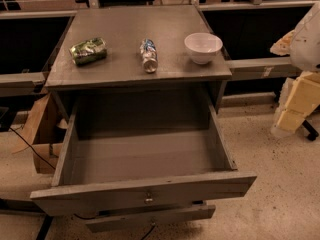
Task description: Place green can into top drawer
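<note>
On the grey tabletop [125, 24], the green can [88, 51] is lying on its side near the left edge, dented and shiny, well apart from the hand. Below the tabletop, the top drawer [145, 191] is standing pulled far out toward the camera. Its flat front is carrying a small metal knob [148, 200] at the centre, and inside only the bare grey bottom and the side walls are showing. A white bowl [203, 47] is sitting upright near the right edge of the tabletop, its inside showing only plain white. Between the bowl and the green can, a slimmer silver-and-blue can [148, 55] is lying on its side, one end pointing toward the drawer, touching neither neighbour.

At the right edge of the view, the robot's white arm [306, 34] is showing beside the cabinet. Under it the hand [296, 106] is hanging over the speckled floor [270, 154], off to the right of the open drawer and apart from it. Whether the hand is wide or narrow, one cannot tell.

A narrower grey front [150, 216] is peeking out just under the drawer front. A cardboard box [42, 134] is standing on the floor to the left of the cabinet, with a black cable [27, 146] trailing across in front of it.

Two cans, one bowl, one open drawer, one box and one hand are showing.
</note>
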Controlling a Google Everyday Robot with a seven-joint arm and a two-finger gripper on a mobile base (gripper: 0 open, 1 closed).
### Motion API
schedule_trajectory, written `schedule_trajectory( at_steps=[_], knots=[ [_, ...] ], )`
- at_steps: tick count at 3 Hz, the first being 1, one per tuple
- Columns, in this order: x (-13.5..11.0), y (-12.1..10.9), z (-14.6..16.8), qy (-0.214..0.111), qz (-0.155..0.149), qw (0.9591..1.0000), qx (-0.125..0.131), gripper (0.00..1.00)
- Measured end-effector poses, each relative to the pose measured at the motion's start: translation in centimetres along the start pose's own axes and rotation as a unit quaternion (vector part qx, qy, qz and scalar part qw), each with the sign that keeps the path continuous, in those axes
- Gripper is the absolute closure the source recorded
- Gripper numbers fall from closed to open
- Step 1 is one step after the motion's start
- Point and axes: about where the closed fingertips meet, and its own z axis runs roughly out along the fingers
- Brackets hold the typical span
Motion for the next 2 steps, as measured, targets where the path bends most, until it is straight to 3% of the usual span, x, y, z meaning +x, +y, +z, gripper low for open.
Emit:
schedule_trajectory(
  at_steps=[1,2],
  knots=[
    [0.00,0.00,0.00,0.000,0.000,1.0000,0.000,0.00],
    [-0.06,-0.36,0.40,-0.019,0.024,0.9995,0.005,0.00]
  ],
)
